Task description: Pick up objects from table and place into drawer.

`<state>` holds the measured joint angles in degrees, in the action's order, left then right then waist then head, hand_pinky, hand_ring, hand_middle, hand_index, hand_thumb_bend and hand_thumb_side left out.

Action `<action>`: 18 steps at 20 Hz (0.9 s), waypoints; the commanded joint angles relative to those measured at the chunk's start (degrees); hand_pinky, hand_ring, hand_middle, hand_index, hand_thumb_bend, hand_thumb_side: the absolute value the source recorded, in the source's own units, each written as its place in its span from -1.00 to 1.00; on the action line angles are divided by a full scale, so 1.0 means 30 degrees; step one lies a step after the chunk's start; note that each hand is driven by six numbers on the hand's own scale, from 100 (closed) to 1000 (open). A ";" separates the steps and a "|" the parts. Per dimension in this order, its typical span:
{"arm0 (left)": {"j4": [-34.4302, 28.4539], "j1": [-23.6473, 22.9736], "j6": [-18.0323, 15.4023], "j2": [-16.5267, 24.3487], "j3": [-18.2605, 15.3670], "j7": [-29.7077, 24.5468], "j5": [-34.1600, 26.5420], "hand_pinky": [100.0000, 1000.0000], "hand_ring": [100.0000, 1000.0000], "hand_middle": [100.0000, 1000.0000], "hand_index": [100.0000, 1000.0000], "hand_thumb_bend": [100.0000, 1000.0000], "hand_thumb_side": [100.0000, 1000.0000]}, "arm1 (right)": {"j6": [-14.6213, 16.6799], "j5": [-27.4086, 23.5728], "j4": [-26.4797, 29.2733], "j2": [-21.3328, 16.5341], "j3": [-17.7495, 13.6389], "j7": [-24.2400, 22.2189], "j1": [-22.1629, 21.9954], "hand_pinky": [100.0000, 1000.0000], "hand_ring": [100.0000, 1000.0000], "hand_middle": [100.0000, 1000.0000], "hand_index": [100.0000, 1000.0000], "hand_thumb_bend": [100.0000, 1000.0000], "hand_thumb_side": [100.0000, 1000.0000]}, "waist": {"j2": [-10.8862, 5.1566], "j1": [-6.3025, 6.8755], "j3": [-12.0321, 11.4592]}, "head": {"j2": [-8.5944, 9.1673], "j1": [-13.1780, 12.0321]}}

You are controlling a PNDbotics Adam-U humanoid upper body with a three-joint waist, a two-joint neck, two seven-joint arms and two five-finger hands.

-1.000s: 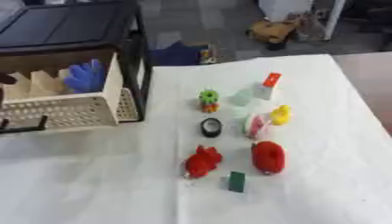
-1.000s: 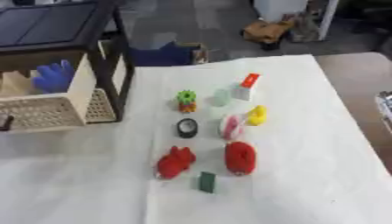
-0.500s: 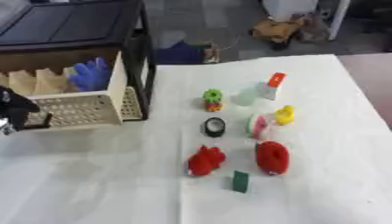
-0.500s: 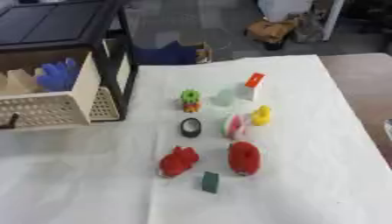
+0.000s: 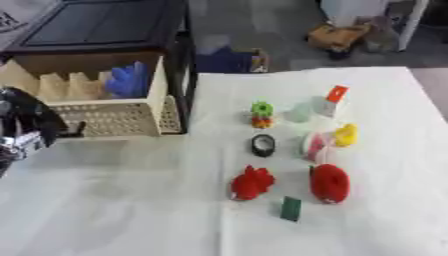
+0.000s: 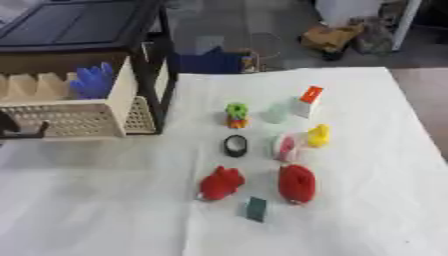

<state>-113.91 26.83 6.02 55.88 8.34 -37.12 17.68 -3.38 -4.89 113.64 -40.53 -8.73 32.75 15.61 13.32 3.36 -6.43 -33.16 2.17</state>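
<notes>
— Where do we see the left robot hand (image 5: pixel 26 131)?
— At the left edge, just in front of the open drawer (image 5: pixel 105 117). We cannot tell if its fingers are apart or together.
— And the toys?
— They lie on the bench (image 5: pixel 131 210), well off to its right: a red toy (image 5: pixel 252 182), a rounder red one (image 5: pixel 330 183), a black ring (image 5: pixel 262 144), a yellow duck (image 5: pixel 346 134). A blue thing (image 5: pixel 129 80) sits in the drawer, behind the robot hand.
</notes>
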 commanded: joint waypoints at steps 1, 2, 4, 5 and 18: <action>-0.0226 0.0090 0.0070 0.0727 0.0065 -0.0726 -0.0225 -0.11 0.06 0.06 0.55 -1.00 1.00 | 0.0032 0.0137 0.0317 -0.0353 -0.0285 0.0120 0.0162 0.44 0.42 0.38 0.68 -1.00 1.00 | -0.0381 -0.0095 -0.0040 | 0.0078 -0.0214; -0.0226 0.0027 0.0188 0.0757 0.0152 -0.0881 -0.0432 -0.11 0.07 0.09 0.58 -1.00 1.00 | 0.0038 0.0135 0.0317 -0.0340 -0.0304 0.0138 0.0153 0.44 0.42 0.38 0.68 -1.00 1.00 | -0.0391 -0.0110 -0.0035 | 0.0086 -0.0206; -0.0226 -0.0094 0.0478 0.0839 0.0309 -0.1089 -0.0886 -0.10 0.07 0.10 0.62 -1.00 1.00 | 0.0039 0.0120 0.0317 -0.0309 -0.0349 0.0181 0.0132 0.44 0.42 0.37 0.68 -1.00 1.00 | -0.0413 -0.0142 -0.0007 | 0.0104 -0.0156; -0.0226 -0.0145 0.0621 0.0906 0.0390 -0.1161 -0.1122 -0.10 0.08 0.10 0.65 -1.00 1.00 | 0.0041 0.0111 0.0317 -0.0297 -0.0373 0.0207 0.0122 0.44 0.42 0.37 0.68 -1.00 1.00 | -0.0426 -0.0156 0.0005 | 0.0110 -0.0103; -0.0226 -0.1262 0.2625 0.1676 0.1868 -0.2658 -0.2499 0.20 0.45 0.44 0.91 -1.00 1.00 | -0.0002 0.0051 0.0317 -0.0121 -0.0486 0.0231 -0.0038 0.43 0.42 0.36 0.67 -1.00 1.00 | -0.0377 -0.0215 0.0112 | 0.0283 0.0106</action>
<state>-113.92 22.70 12.98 58.46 13.92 -44.47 10.52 -3.31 -4.89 113.64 -39.92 -9.35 33.24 15.10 13.06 2.85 -6.10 -32.78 2.45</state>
